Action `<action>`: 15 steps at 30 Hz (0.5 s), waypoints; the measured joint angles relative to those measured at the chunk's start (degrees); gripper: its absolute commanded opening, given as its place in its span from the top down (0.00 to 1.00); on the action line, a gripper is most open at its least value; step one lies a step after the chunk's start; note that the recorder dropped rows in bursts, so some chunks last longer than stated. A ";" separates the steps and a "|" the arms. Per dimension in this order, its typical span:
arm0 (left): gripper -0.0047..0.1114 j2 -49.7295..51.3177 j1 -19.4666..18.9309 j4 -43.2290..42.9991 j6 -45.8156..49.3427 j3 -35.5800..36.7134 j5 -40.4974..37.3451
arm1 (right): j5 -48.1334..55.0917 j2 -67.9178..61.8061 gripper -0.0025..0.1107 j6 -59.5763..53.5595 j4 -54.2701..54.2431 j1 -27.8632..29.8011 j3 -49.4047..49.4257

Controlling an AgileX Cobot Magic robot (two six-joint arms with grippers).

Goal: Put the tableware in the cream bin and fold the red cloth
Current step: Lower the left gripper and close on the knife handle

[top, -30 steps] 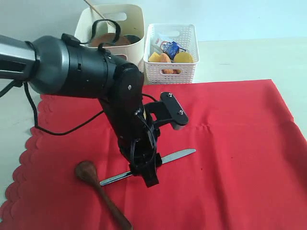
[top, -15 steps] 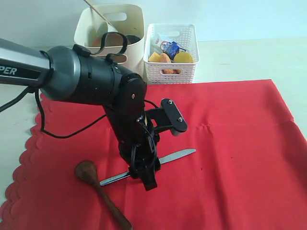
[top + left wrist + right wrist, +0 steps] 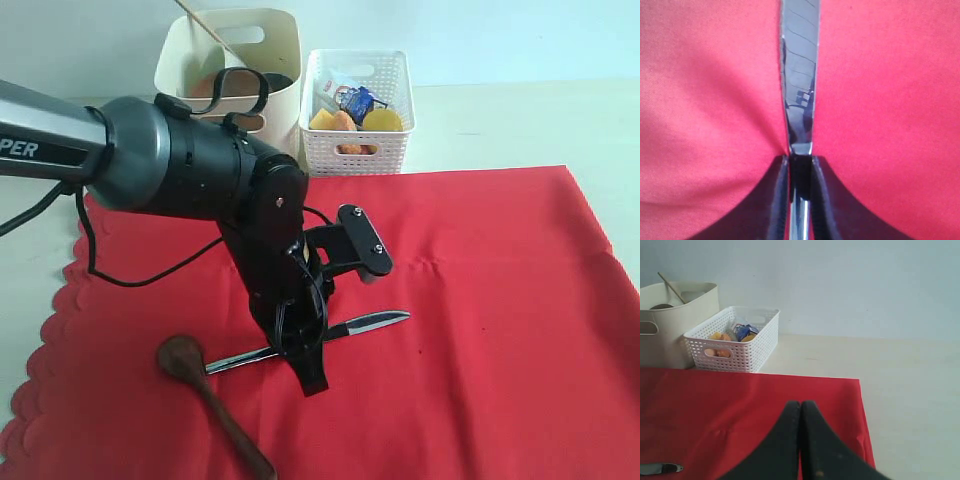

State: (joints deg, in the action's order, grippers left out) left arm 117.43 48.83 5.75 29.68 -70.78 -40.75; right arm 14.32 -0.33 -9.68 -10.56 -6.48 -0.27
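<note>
Down on the red cloth, the left hand pinches the metal knife.

Open cloth stretches wide on my right side, room to pass. On the left, spoon and knife crowd my left arm; bin and basket wall the far edge, side by side.

Right gripper, jaws together, hangs over the red cloth, where perhaps the knife shows.
</note>
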 measured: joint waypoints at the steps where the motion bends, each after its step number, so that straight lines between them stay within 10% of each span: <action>1: 0.96 0.00 0.00 0.00 0.00 0.00 0.00 | 0.00 0.00 0.98 0.00 0.00 0.00 0.00; 15: 0.96 -2.76 0.00 -0.43 0.00 0.11 -0.69 | 0.00 0.00 0.98 0.00 0.00 0.00 0.00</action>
State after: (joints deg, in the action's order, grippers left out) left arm 114.67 48.83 5.31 29.68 -70.67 -41.44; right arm 14.32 -0.33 -9.68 -10.56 -6.48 -0.27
